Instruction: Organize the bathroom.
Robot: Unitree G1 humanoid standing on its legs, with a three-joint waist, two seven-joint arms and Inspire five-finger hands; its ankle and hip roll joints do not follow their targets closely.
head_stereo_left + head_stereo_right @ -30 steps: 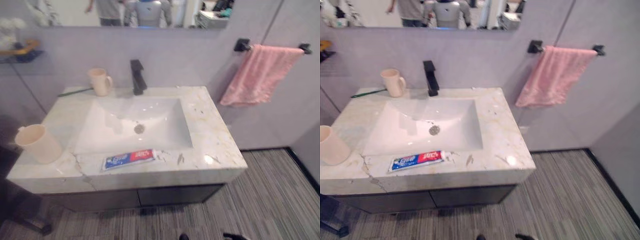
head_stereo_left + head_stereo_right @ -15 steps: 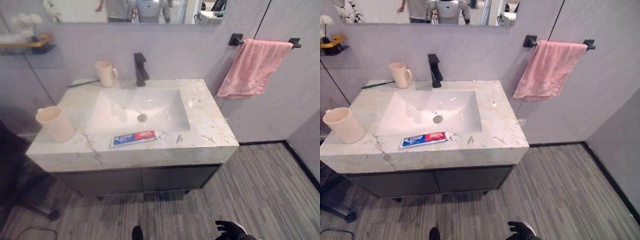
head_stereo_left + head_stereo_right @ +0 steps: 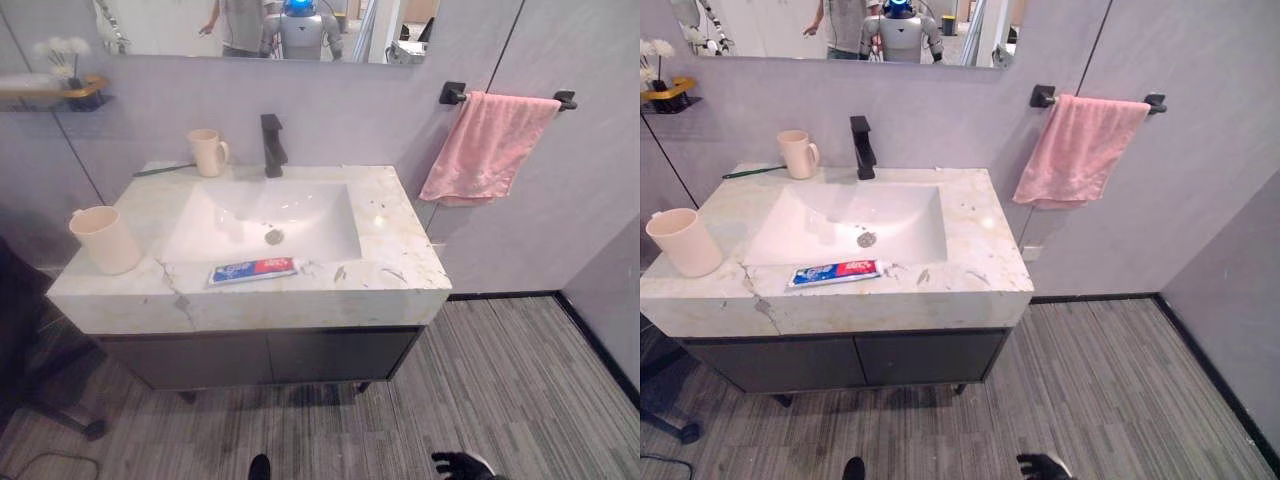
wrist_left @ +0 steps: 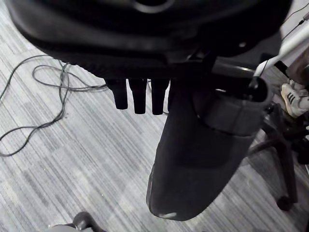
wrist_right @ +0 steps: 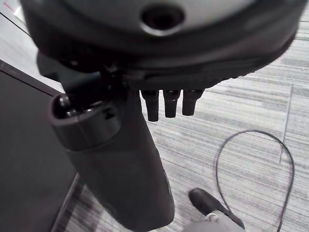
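Observation:
A red, white and blue toothpaste tube (image 3: 252, 270) lies on the marble counter (image 3: 400, 262) in front of the white sink basin (image 3: 262, 222). A cream cup (image 3: 103, 240) stands at the counter's front left. At the back, a cream mug (image 3: 207, 152) stands beside a green toothbrush (image 3: 165, 169) and the black faucet (image 3: 271, 145). My right hand (image 3: 462, 466) hangs low over the floor, well short of the vanity, open and holding nothing (image 5: 166, 104). My left hand (image 4: 140, 94) also hangs with straight fingers above the floor, holding nothing.
A pink towel (image 3: 490, 148) hangs on a black bar right of the vanity. A small shelf with white flowers (image 3: 60, 85) is on the left wall. A chair base (image 4: 285, 159) and a person's shoe (image 4: 294, 94) are by my left side. Striped floor lies before the cabinet.
The camera has drawn back, so the vanity looks smaller and more floor shows. My right hand is still in view at the bottom edge. Nothing on the counter has moved.

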